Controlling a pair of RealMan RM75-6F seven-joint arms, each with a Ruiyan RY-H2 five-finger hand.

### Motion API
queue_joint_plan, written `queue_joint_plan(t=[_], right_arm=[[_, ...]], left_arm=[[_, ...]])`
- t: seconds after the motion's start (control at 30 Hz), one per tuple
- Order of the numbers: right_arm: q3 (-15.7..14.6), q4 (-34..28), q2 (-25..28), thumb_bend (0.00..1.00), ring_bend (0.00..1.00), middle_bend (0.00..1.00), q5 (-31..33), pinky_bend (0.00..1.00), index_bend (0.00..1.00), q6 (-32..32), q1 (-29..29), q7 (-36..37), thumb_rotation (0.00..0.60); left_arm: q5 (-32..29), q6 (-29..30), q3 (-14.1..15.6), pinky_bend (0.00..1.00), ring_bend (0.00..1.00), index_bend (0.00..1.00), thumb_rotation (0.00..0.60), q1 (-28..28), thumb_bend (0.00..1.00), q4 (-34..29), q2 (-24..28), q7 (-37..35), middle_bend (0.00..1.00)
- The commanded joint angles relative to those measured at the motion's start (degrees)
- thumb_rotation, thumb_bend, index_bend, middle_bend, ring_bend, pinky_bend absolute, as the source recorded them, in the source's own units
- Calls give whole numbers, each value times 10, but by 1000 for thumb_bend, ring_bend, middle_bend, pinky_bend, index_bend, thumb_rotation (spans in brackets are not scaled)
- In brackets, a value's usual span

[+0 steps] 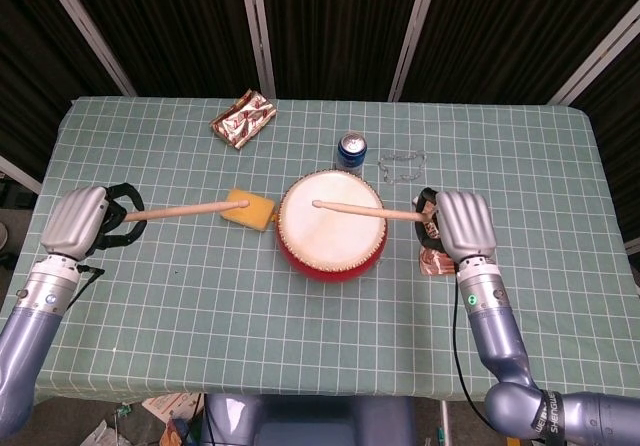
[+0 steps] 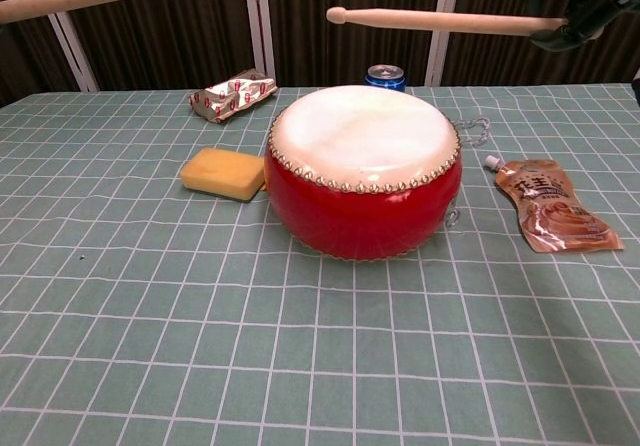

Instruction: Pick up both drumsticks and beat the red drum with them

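Left hand (image 1: 72,222): far left of the head view, clamped on the left drumstick (image 1: 185,208), whose tip reaches over the yellow sponge (image 1: 248,209).
Sponge: just left of the drum, mid-frame.
Red drum (image 1: 331,225): centre of the table (image 1: 150,306), white skin up.
Can (image 1: 351,148): right behind the drum.
Right drumstick (image 1: 365,211): held above the skin, tip over its left half, clear of it in the chest view.
Right hand (image 1: 462,224): right of the drum, wrapped around that stick, over the brown pouch (image 2: 550,211).
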Motion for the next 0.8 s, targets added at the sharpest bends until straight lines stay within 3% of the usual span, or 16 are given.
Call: queue_joint_plan(t=[0.03,0.13,0.23,0.4,0.6,0.67,0.8], right_arm=[[7,5,-4,597,1000,1000,4,1000,918,2,3,12,600],[15,33,-25,596,1000,1000,5,1000,919,1,5,49,600],[-6,70,-49,597,1000,1000,12,1000,921,-9,14,41,600],[-103,202,-129,599,1000,1000,-10,1000,923,-2,51,-88,600],[-185,302,-192,601,1000,1000,-32,1000,929,26,71,-236,600],[-183,318,-208,600,1000,1000,-42,1000,929,38,66,-232,600],[-124,285,-188,600,1000,1000,-46,1000,929,56,46,-150,600]], left_arm=[[2,0,-1,1000,1000,790,600,-1,498,2,0,-4,1000],[5,1,-4,1000,1000,790,600,0,499,6,2,-14,1000],[5,-2,-5,1000,1000,790,600,0,499,8,5,-22,1000],[6,-6,-4,1000,1000,791,600,-2,498,9,7,-26,1000],[8,-8,2,1000,1000,791,600,-3,498,8,6,-21,1000],[8,-7,4,1000,1000,791,600,-3,499,8,5,-18,1000],[9,-4,9,1000,1000,791,600,-3,499,6,3,-10,1000]])
